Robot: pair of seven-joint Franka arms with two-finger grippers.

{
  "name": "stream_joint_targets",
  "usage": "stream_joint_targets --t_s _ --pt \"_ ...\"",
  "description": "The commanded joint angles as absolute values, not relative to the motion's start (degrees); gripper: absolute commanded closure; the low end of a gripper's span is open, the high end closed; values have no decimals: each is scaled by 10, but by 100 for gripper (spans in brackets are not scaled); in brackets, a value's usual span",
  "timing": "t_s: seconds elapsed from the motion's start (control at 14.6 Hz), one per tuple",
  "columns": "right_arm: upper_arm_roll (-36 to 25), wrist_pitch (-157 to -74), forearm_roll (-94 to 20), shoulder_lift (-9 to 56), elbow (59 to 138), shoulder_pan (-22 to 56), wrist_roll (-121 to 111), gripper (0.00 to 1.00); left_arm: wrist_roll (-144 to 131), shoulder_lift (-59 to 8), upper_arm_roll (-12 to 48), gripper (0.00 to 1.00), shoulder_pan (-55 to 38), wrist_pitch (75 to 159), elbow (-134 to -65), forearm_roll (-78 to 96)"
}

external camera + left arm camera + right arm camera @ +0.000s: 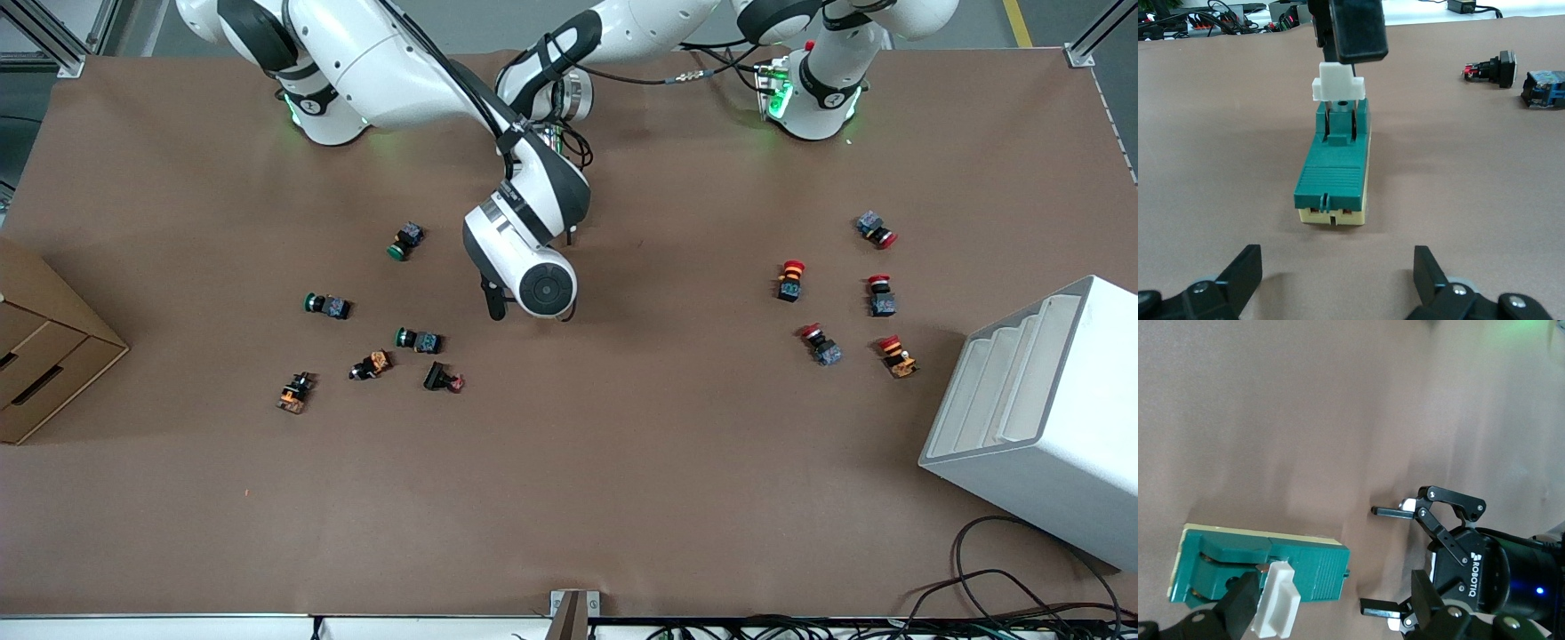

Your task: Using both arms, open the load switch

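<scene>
The load switch is a dark-green block on a cream base with a white lever standing up at one end. It lies on the brown table near the middle. In the front view it is hidden under the right arm's hand. My right gripper hangs over the switch, open, with one finger against the lever and the other finger well clear. My left gripper sits low at the switch's other end, open, fingers apart from it. It also shows in the right wrist view as the black left gripper.
Several green-capped and orange push buttons lie toward the right arm's end, and red-capped ones toward the left arm's end. A white slotted rack stands at the left arm's end. A cardboard drawer box stands at the right arm's end.
</scene>
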State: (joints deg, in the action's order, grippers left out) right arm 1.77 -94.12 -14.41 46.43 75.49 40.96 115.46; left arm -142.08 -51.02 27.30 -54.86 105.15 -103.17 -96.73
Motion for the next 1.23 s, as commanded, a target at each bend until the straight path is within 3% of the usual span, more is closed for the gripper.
stream_joint_targets --t_s 0.0,1.16 --pt "20 -909 -154 456 751 411 1139 0 -1411 -511 268 0 -553 1047 -1029 -967" --pt "29 -951 -145 469 780 425 1133 0 -1412 -512 267 0 -554 1047 -1027 -967"
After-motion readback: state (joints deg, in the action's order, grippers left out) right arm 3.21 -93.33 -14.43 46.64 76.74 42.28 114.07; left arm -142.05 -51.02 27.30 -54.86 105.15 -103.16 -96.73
